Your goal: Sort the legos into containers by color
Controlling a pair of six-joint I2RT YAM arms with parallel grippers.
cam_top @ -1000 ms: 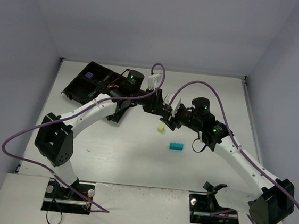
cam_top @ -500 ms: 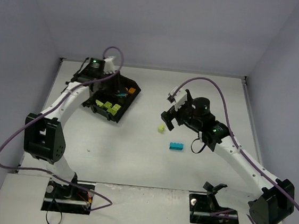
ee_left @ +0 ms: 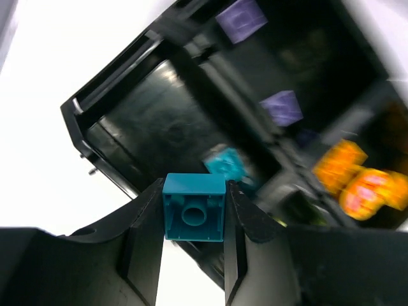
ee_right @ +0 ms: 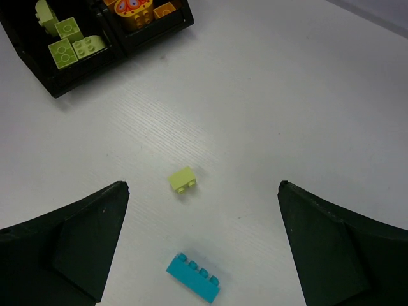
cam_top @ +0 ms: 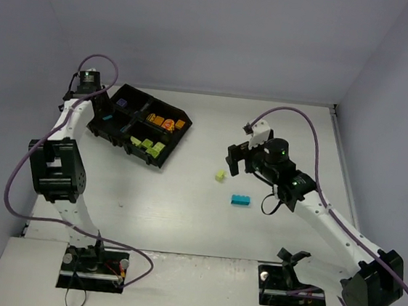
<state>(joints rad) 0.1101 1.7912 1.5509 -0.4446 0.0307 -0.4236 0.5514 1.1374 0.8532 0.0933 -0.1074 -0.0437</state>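
Note:
My left gripper (ee_left: 194, 191) is shut on a small teal brick (ee_left: 194, 207) and holds it over the near-left corner of the black tray (ee_left: 111, 105). In the top view this gripper (cam_top: 101, 102) is at the tray's left end (cam_top: 160, 163). The tray holds purple bricks (ee_left: 280, 107), a teal brick (ee_left: 224, 164), orange bricks (cam_top: 165, 123) and yellow-green bricks (cam_top: 148, 146) in separate compartments. My right gripper (ee_right: 202, 188) is open and empty above the table (cam_top: 234, 160). A yellow-green brick (ee_right: 183, 179) and a long teal brick (ee_right: 194, 284) lie below it.
The two loose bricks lie on the white table at mid-right, the yellow-green one (cam_top: 220, 175) and the teal one (cam_top: 240, 200). Grey walls close in the table at the back and both sides. Purple cables loop over both arms.
My left arm has swung from the table's centre, back across the tray, to its left end. My right gripper has drawn back a little to the right.

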